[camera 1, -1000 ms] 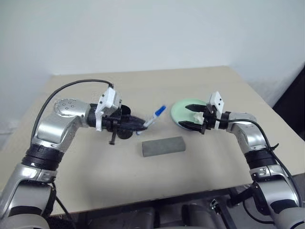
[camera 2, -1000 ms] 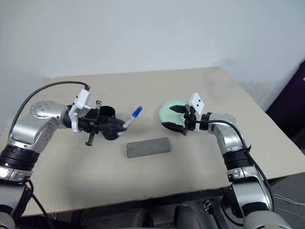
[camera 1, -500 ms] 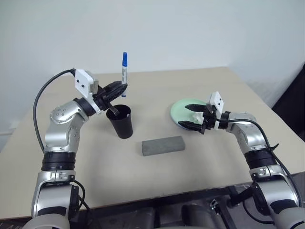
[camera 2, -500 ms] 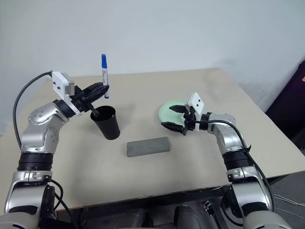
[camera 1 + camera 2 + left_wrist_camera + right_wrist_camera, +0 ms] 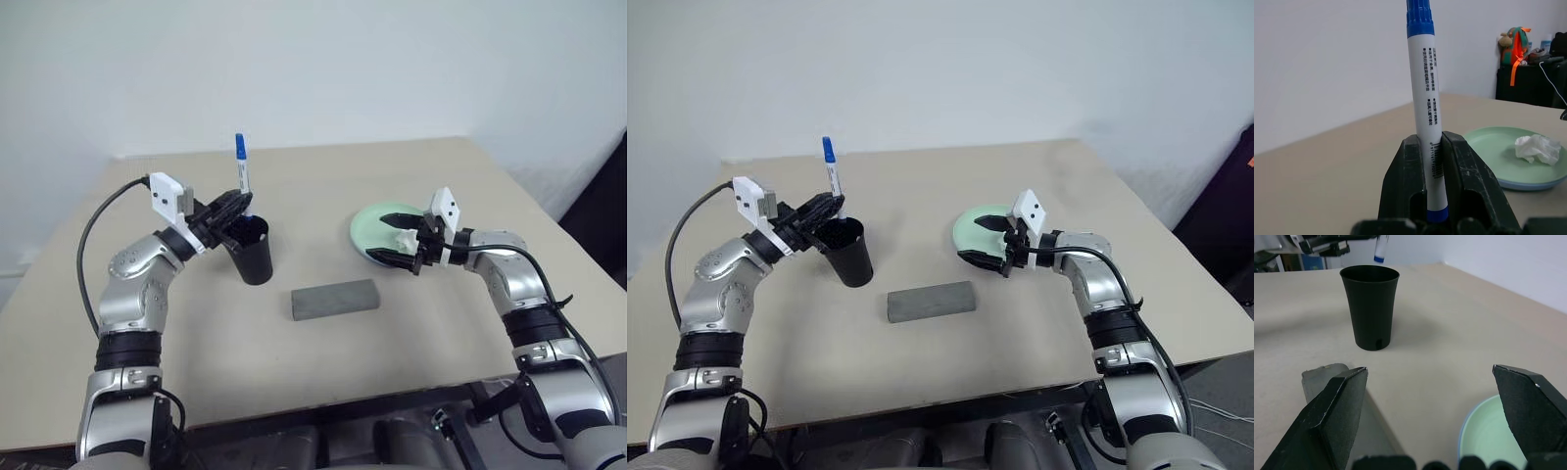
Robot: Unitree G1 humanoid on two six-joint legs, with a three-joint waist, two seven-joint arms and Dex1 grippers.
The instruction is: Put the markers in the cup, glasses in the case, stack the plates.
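1. Left gripper [image 5: 238, 203]: jaws closed on the marker [image 5: 1425, 107], fingers [image 5: 1400, 186] pressing the white barrel from both sides near its lower blue end. The marker stands upright between them, blue cap on top, most of the barrel rising clear above the fingertips.
2. Directly under the left jaws: the black cup [image 5: 251, 251], upright on the table [image 5: 411, 333], rim open. The marker's lower end hangs over the cup mouth; whether it has passed below the rim cannot be told.
3. Right gripper [image 5: 400, 238]: jaws spread wide, holding nothing. The two fingers [image 5: 1339, 406] straddle open space above the near edge of the plates.
4. Just beneath and beyond the right jaws: the pale green plate [image 5: 377, 223] resting on the light blue plate [image 5: 1528, 184], whose rim shows under it. A crumpled white tissue [image 5: 1537, 148] lies on the green plate.
5. Between the two grippers, nearer the robot than either: the grey case [image 5: 335, 299], flat on the table, lying apart from both cup and plates, touched by neither gripper.
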